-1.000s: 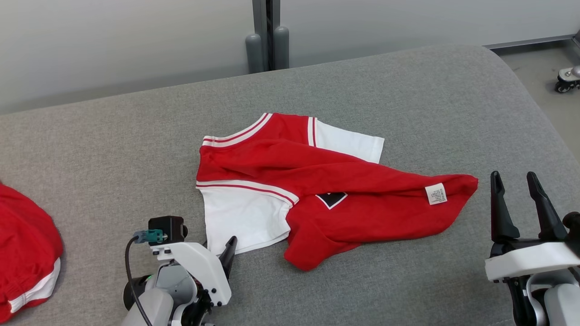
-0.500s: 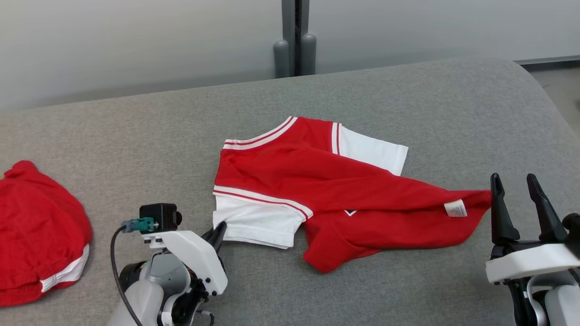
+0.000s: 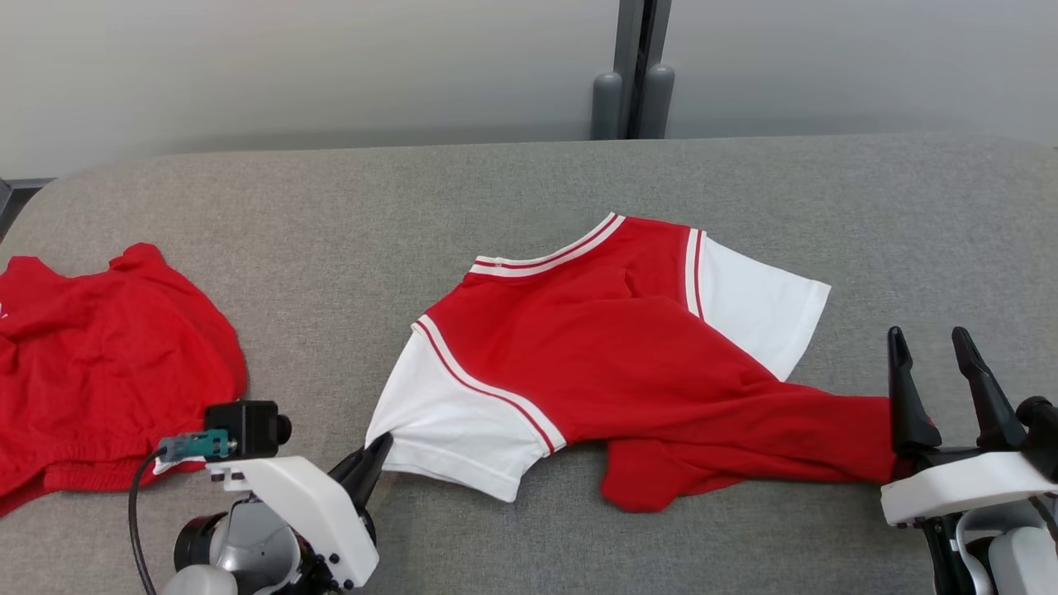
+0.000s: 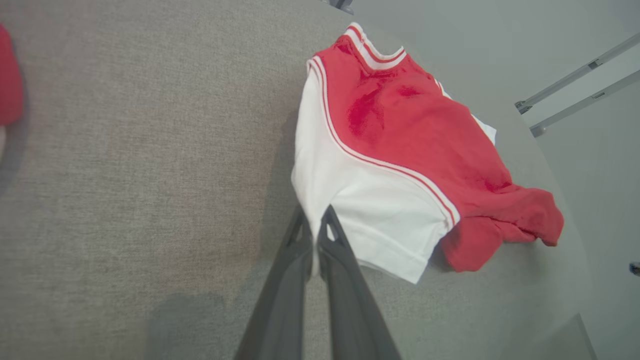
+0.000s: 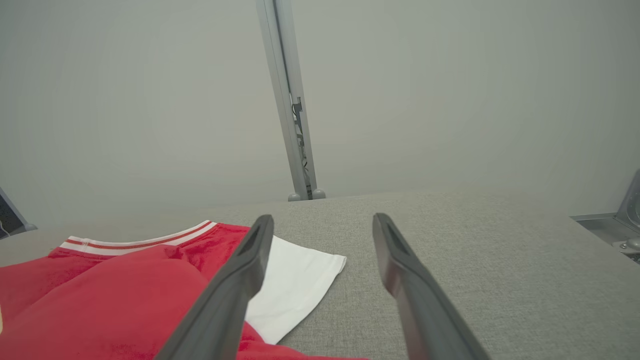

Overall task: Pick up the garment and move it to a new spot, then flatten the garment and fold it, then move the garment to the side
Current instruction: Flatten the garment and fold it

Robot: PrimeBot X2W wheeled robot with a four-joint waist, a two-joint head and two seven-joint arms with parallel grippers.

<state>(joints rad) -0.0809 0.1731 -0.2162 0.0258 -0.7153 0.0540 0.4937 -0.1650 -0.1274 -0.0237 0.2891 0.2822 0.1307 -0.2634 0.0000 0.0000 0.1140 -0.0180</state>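
**A:** Head view first. Where is the garment (image 3: 628, 364)?

**B:** In the middle of the grey table (image 3: 331, 215). It is red with white sleeves, spread out but rumpled along its near edge. The left gripper (image 3: 378, 446) sits at its 7 o'clock, closed on the hem of the near white sleeve (image 3: 446, 421). The right gripper (image 3: 926, 335) stands at 4 o'clock, fingers apart and holding nothing, with the red hem reaching its left finger. A second red garment (image 3: 99, 364) lies at 9 o'clock, well apart.

**A:** Left wrist view?

**B:** The left gripper (image 4: 314, 215) pinches the white sleeve's (image 4: 370, 200) edge. The garment (image 4: 400, 125) runs off toward 1 o'clock.

**A:** Right wrist view?

**B:** The right gripper (image 5: 322, 220) is wide open over bare table. The garment (image 5: 125, 280) lies at 8 o'clock, and a grey post (image 5: 287, 100) stands at 12.
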